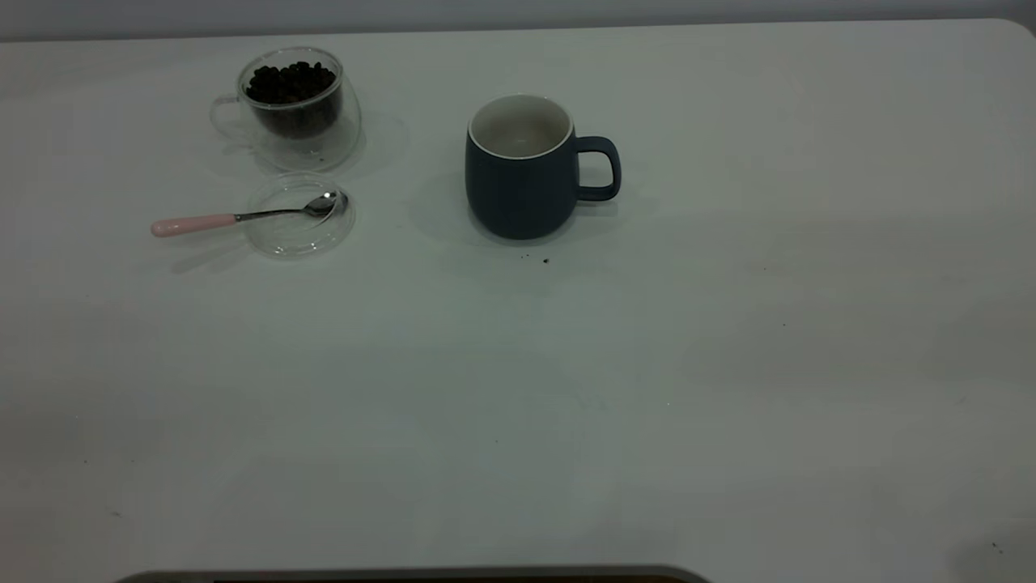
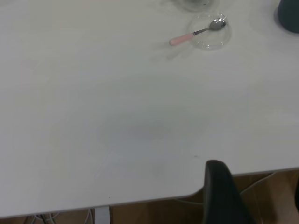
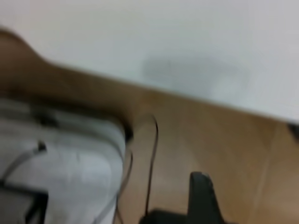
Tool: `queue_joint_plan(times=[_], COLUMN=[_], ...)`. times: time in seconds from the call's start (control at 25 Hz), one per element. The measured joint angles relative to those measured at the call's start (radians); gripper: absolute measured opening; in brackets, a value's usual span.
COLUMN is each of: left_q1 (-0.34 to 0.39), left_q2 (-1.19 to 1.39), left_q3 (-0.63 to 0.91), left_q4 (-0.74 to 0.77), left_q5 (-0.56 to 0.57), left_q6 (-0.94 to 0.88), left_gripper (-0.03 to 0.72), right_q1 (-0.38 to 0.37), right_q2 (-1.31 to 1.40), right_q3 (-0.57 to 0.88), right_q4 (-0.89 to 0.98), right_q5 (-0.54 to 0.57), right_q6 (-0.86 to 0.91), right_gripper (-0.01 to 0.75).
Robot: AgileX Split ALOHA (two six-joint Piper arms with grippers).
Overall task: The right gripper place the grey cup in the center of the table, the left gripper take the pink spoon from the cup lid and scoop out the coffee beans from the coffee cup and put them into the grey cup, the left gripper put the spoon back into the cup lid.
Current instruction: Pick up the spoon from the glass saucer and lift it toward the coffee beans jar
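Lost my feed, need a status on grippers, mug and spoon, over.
Both grippers off the table, neither holding anything. Grey cup upright mid-table, empty. Pink spoon resting in cup lid, beside coffee cup of beans. Nothing in the way.

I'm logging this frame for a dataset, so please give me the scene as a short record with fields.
grey cup: upright, near mid-table, handle toward the right arm's side, looks empty
coffee cup: clear glass, upright, holds coffee beans
cup lid: flat on the table, just in front of the coffee cup
pink spoon: bowl resting in the lid, pink handle sticking out over the table
left end effector: off the table edge, holding nothing
right end effector: off the table, over the floor
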State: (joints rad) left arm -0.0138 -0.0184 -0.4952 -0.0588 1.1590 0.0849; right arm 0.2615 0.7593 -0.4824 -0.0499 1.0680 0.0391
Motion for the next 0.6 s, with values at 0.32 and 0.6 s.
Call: queue_joint_plan(times=[0.32, 0.6], left_q1=[0.0, 0.0], left_q2=[0.0, 0.0], left_q3=[0.0, 0.0], left_q4=[0.0, 0.0], left_q5=[0.0, 0.0], left_q6=[0.0, 0.0], left_gripper=[0.436, 0.436], right_q1=[-0.158, -0.235], right_q2=[-0.347, -0.677], right_q3=[0.001, 0.001], right_q4=[0.004, 0.008], right_q5=[0.017, 0.035], right_q6=[0.003, 0.004], right_gripper=[0.531, 0.531])
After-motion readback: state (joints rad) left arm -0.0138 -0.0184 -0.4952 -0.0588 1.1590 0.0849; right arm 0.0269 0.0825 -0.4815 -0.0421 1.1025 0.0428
